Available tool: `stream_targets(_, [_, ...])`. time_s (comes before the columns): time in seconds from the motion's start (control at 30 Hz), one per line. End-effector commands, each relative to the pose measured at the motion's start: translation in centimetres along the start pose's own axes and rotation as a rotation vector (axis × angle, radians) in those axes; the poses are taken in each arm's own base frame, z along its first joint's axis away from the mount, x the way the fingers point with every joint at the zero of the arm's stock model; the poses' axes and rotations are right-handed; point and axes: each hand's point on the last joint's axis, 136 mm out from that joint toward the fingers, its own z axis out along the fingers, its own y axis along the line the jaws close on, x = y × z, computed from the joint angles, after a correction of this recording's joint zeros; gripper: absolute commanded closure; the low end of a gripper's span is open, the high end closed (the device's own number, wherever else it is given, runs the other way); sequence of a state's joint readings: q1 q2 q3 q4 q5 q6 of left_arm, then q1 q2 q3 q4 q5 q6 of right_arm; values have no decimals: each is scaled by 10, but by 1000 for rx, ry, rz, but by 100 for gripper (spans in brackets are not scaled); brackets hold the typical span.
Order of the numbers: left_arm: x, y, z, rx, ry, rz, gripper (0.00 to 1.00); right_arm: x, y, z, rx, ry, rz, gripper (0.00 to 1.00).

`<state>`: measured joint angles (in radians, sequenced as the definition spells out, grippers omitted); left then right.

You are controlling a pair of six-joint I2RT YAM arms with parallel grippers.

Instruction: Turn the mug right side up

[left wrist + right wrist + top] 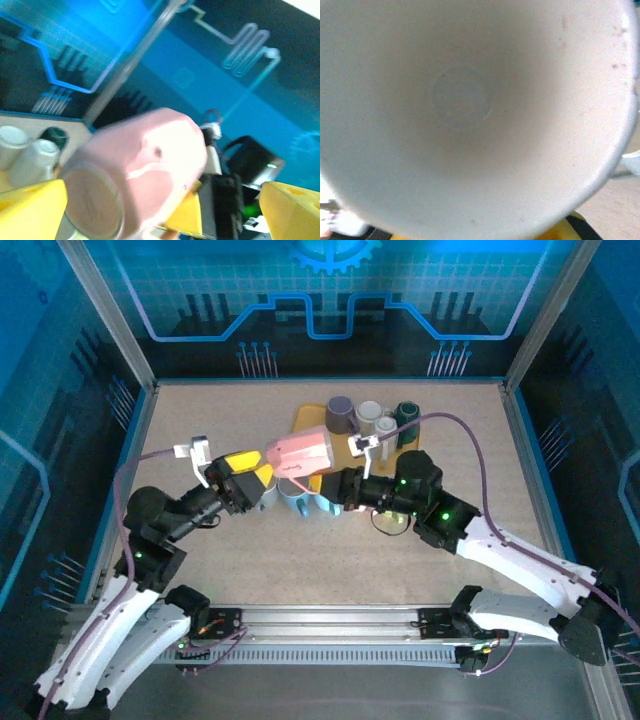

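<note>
- Pale pink ceramic mug (300, 452) sideways in mid-air, tan bench (300, 560) open below.
- L claw (254, 470) wide; R claw (333, 480) pinching mug handle.
- R wrist: mug's inside; L wrist: base.

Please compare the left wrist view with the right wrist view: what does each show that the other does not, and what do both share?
Left wrist view: the outside of the pink mug, tipped on its side with its flat base toward the camera; pale cups behind it; the left gripper's yellow fingers wide apart. Right wrist view: the mug's pale inside, down to its bottom. Both: the same mug, seen close up.
</note>
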<state>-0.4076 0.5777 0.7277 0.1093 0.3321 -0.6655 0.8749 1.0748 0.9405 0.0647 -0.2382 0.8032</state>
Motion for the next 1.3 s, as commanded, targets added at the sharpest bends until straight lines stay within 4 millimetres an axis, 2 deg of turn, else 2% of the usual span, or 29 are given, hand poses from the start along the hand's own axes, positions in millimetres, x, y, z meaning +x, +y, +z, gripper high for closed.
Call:
stream_targets(0.0, [7, 58, -32, -416, 75, 136, 1, 29, -18, -16, 280, 163, -307, 100])
stream_targets(0.1, [-6, 68, -50, -556, 67, 218, 1, 57, -28, -13, 394, 286, -441, 100])
stream_targets(0.2, [-7, 68, -57, -569, 72, 278, 1, 81, -38, -3, 482, 404, -548, 100])
stream_targets(0.43, [-7, 86, -77, -685, 56, 382, 1, 130, -58, 38, 612, 638, -726, 100])
stream_targets(0.53, [-28, 111, -106, -912, -76, 362, 1, 148, -65, 61, 614, 691, -738, 100])
stream_targets(0.63, [-44, 124, -135, -1086, -198, 320, 1, 160, -74, 78, 626, 729, -738, 100])
stream_targets(0.83, [-50, 137, -166, -1266, -305, 251, 1, 171, -92, 107, 671, 788, -735, 100])
stream_targets(1.0, [-47, 137, -157, -1229, -290, 238, 1, 173, -106, 122, 672, 803, -701, 100])
stream_targets(1.27, [-42, 139, -151, -1208, -274, 227, 1, 172, -128, 131, 697, 831, -681, 100])
